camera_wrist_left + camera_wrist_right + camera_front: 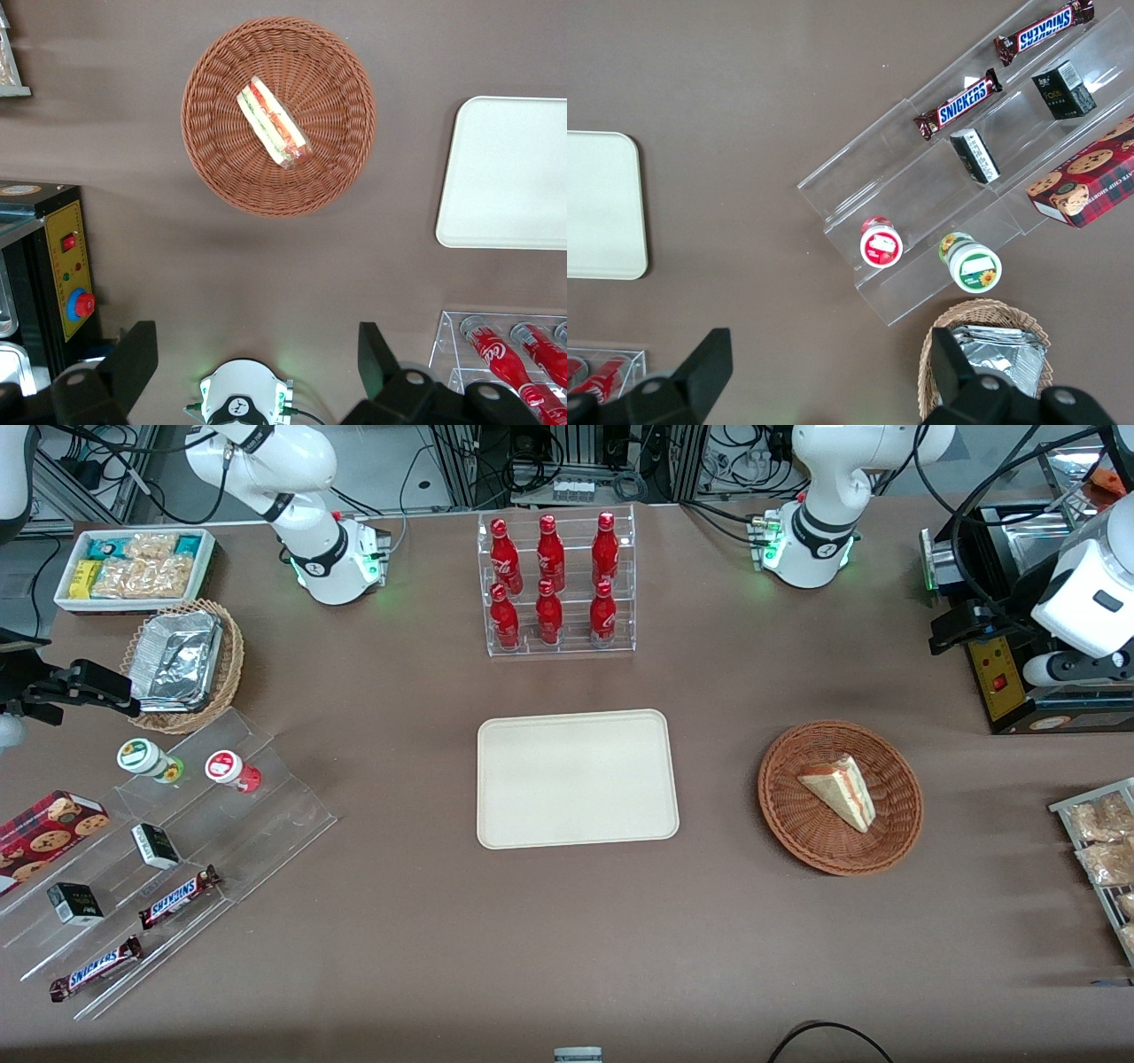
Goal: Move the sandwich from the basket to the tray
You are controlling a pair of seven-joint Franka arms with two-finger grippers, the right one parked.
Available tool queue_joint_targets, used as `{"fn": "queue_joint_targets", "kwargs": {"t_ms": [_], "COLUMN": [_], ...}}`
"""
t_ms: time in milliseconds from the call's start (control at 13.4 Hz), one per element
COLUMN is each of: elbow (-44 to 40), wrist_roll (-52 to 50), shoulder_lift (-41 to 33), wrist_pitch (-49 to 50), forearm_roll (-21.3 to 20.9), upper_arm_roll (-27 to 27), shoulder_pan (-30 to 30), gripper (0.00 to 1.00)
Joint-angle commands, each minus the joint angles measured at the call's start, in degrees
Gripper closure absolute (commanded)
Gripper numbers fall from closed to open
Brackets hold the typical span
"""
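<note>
The sandwich (840, 790) (273, 122), a white-bread wedge with orange and green filling, lies in the round reddish-brown basket (797, 843) (213, 168). The cream tray (576, 779) (514, 177) lies flat beside the basket, toward the parked arm's end, with nothing on it. My gripper (257, 341) (957, 631) hangs high above the table at the working arm's end, well apart from the basket and farther from the front camera than it. It is open, its two black fingers (133, 363) spread wide with nothing between them.
A clear rack of red bottles (556, 584) (514, 354) stands farther from the front camera than the tray. A black box with a yellow panel (1001, 682) (66, 266) sits near my gripper. Bagged snacks (1103, 841) lie at the working arm's table edge.
</note>
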State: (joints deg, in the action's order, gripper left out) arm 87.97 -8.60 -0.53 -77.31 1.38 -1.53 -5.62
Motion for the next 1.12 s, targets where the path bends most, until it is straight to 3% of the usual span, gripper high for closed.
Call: {"fn": "queue_joint_targets", "kwargs": {"t_ms": [0, 748, 1048], "elbow": [-1.5, -0.7, 4.2], "wrist_roll": [0.4, 0.8, 0.6], "shoulder_lift": [0.5, 2.8, 3.5], "wrist_pitch": [1.2, 0.0, -5.2], "forearm_roll": [0.6, -0.4, -2.0], "upper_arm_roll": [-0.2, -0.3, -0.7], "shoulder_pan": [-0.4, 0.0, 0.4], "gripper": [0.00, 0.00, 0.00]}}
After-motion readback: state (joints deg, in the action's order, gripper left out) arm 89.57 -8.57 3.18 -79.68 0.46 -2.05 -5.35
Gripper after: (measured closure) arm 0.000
